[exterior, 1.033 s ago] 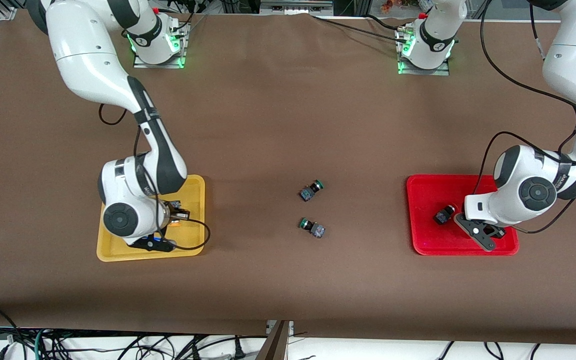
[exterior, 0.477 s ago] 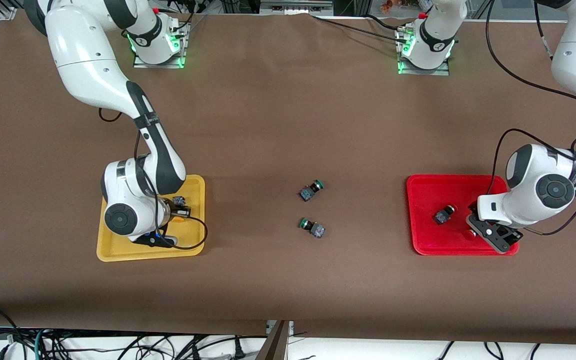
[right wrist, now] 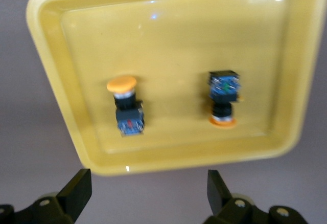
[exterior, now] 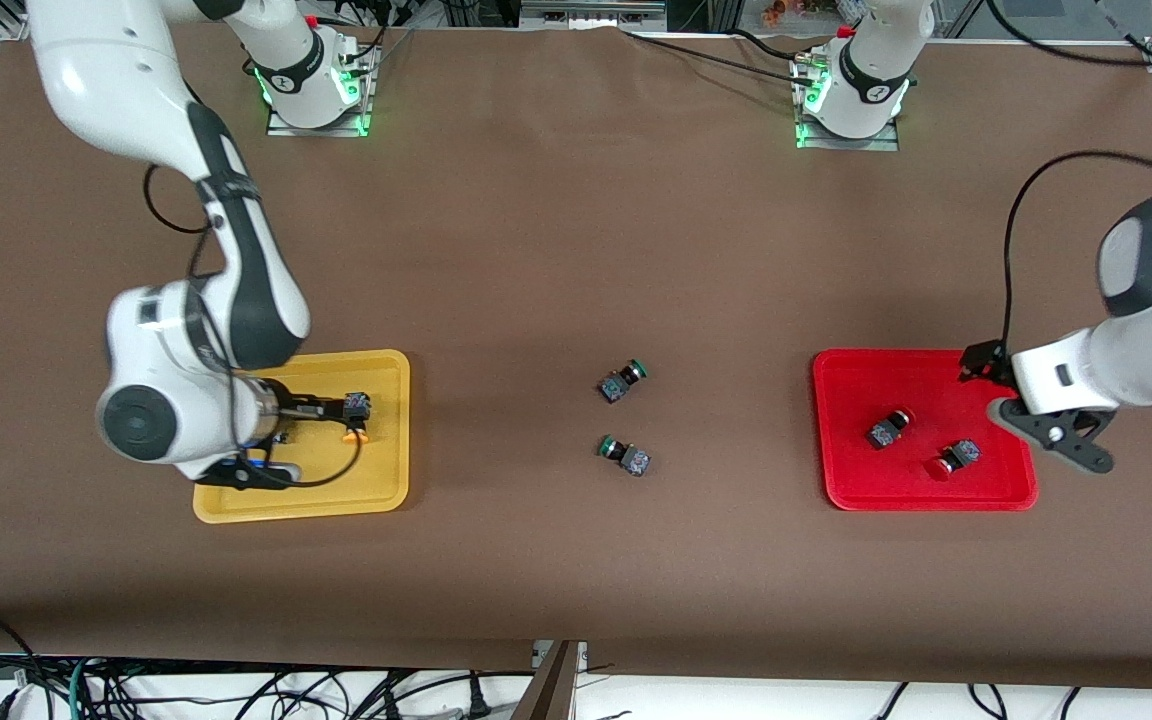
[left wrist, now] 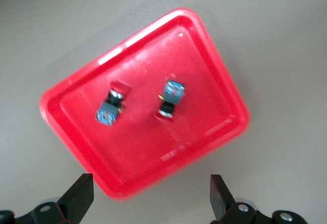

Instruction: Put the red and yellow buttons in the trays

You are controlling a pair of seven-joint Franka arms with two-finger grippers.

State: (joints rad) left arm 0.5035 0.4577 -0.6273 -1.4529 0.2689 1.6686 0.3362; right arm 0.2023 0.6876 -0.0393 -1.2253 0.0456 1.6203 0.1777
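Note:
The red tray (exterior: 856, 390) holds two red buttons (exterior: 889, 428) (exterior: 954, 458); both show in the left wrist view (left wrist: 111, 106) (left wrist: 170, 97) in the tray (left wrist: 153, 147). My left gripper (exterior: 1048, 425) (left wrist: 152, 193) is open and empty, raised over the tray's end toward the left arm's end of the table. The yellow tray (exterior: 381, 480) (right wrist: 173, 45) holds two yellow buttons (right wrist: 127, 109) (right wrist: 223, 98); the front view shows one (exterior: 355, 415), the arm hides the other. My right gripper (exterior: 246, 468) (right wrist: 148, 188) is open and empty, raised over the yellow tray's edge.
Two green-capped buttons (exterior: 623, 380) (exterior: 624, 455) lie on the brown table (exterior: 576, 250) midway between the trays, one nearer the front camera than the other. The arm bases stand along the table's edge farthest from the front camera.
Both grippers have risen and drawn back from inside their trays toward their own ends of the table. The second red button now lies free in the red tray.

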